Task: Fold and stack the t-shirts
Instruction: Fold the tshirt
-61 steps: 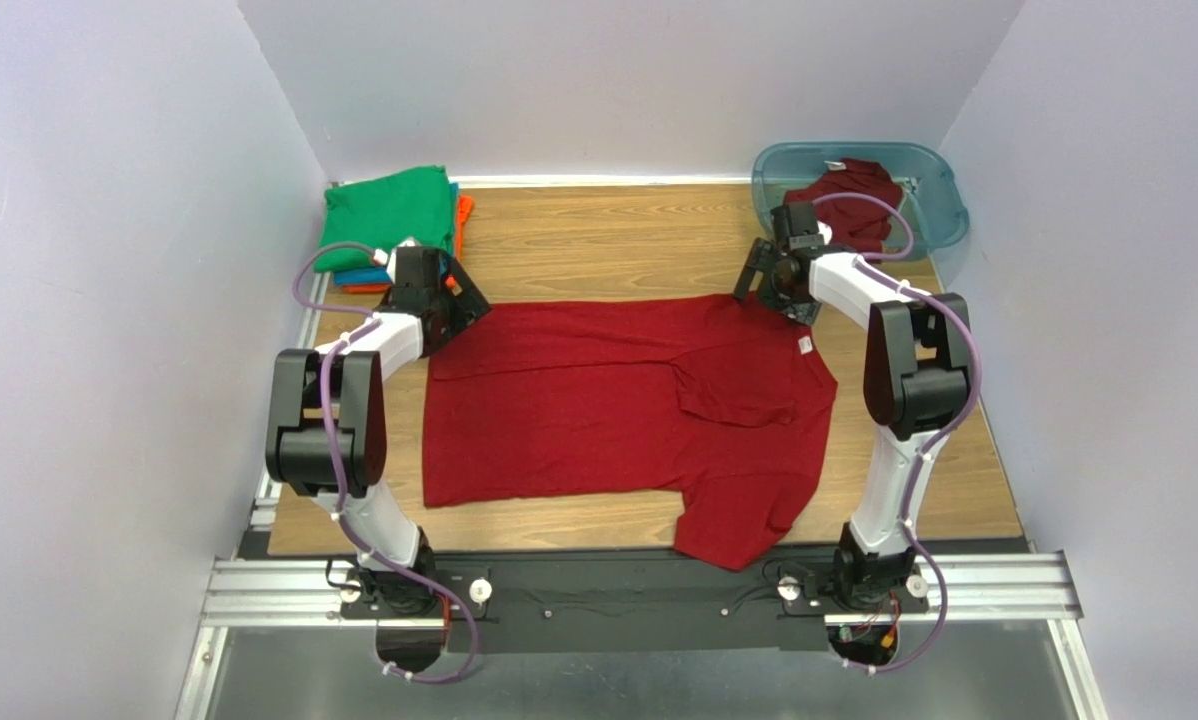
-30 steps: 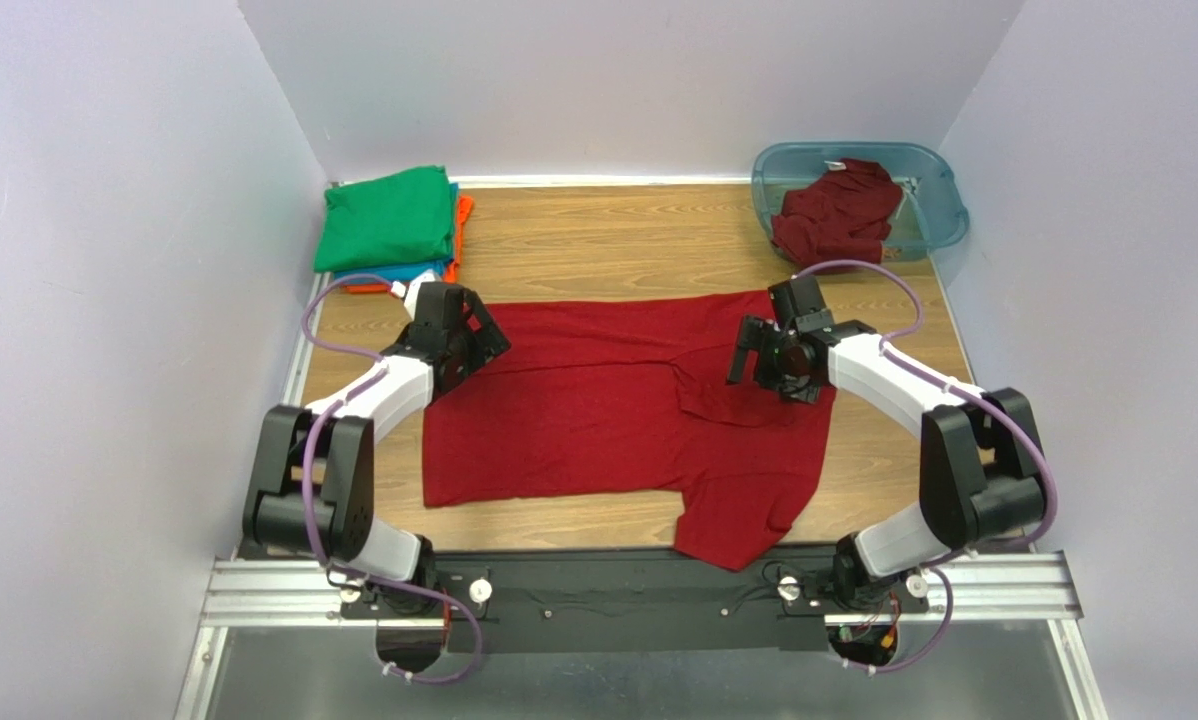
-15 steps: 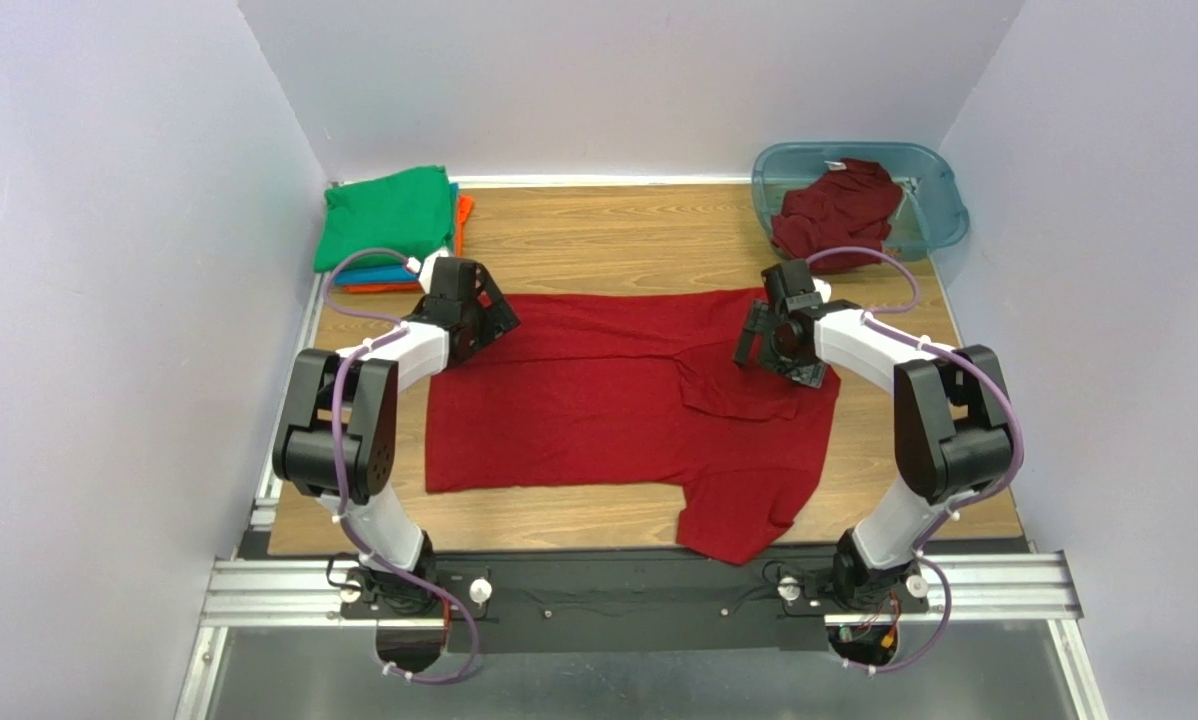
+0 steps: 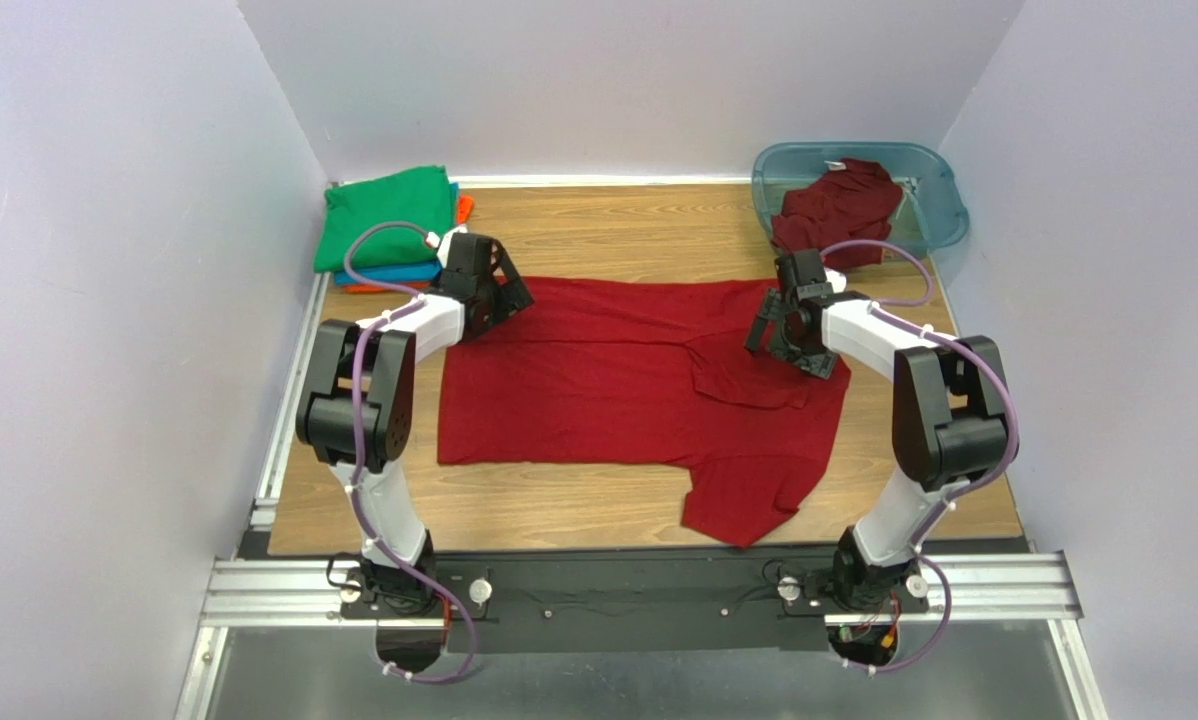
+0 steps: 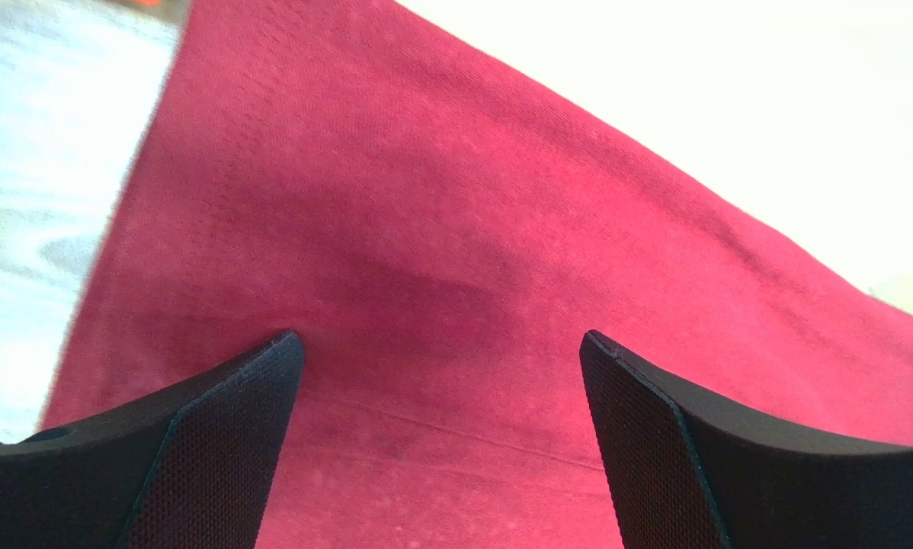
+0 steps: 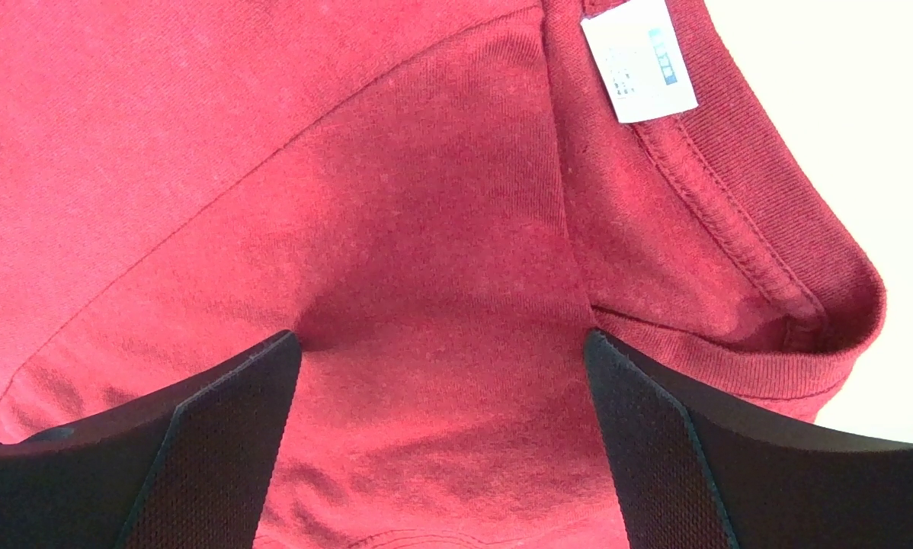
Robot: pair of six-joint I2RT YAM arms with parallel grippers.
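Cloth of the spread dark red t-shirt (image 4: 620,383) lies flat across the middle of the table (image 4: 620,233), one sleeve reaching toward the near edge. At its far left corner sits the left gripper (image 4: 509,299), and by the collar, beside the white label (image 6: 639,57), the right gripper (image 4: 780,336); both have their jaws apart over the fabric. The green t-shirt (image 4: 387,218) tops the folded stack in the far left corner, and the other dark red t-shirt (image 4: 838,203) lies crumpled in the teal tub (image 4: 936,188).

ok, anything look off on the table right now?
The spread dark red t-shirt lies uneven: one sleeve is folded onto its body beside the right gripper, the other juts out toward the near edge. A second dark red shirt sits crumpled in the translucent teal tub.
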